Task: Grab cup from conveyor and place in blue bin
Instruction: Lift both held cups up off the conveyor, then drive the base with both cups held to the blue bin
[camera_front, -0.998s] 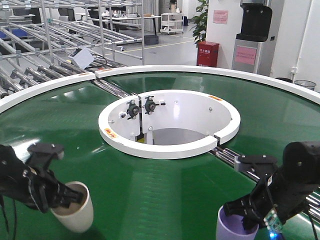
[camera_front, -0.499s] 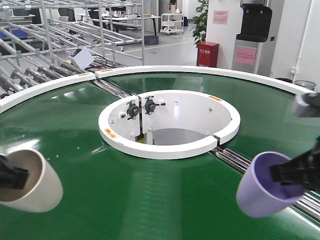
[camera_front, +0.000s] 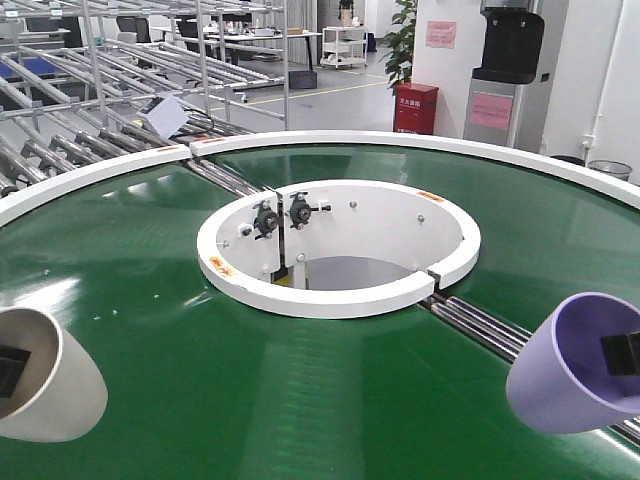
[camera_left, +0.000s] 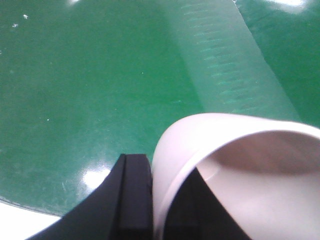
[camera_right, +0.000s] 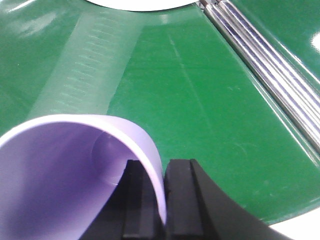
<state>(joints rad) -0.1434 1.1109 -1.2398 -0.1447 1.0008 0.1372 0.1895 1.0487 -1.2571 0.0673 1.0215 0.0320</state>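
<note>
A cream cup (camera_front: 50, 390) hangs tilted above the conveyor (camera_front: 300, 400) at the lower left. My left gripper (camera_left: 162, 200) is shut on its rim, with one finger (camera_left: 132, 200) outside the wall and the other inside. At the lower right a purple cup (camera_front: 570, 365) is tilted, mouth towards the right edge. My right gripper (camera_right: 161, 200) is shut on its wall (camera_right: 50, 170), one finger (camera_right: 182, 200) outside and one inside. Both arms are almost wholly out of the front view. The blue bin is out of view.
The white central ring wall (camera_front: 340, 290) stands in the middle of the belt. Steel rollers (camera_front: 480, 325) run from it towards the lower right. Roller racks (camera_front: 100, 100) fill the back left, and a red box (camera_front: 415, 108) stands on the floor behind.
Both cups have left the belt, risen and tipped over. The cream one went left and the purple one right, and both arms have slid out of the front view.
</note>
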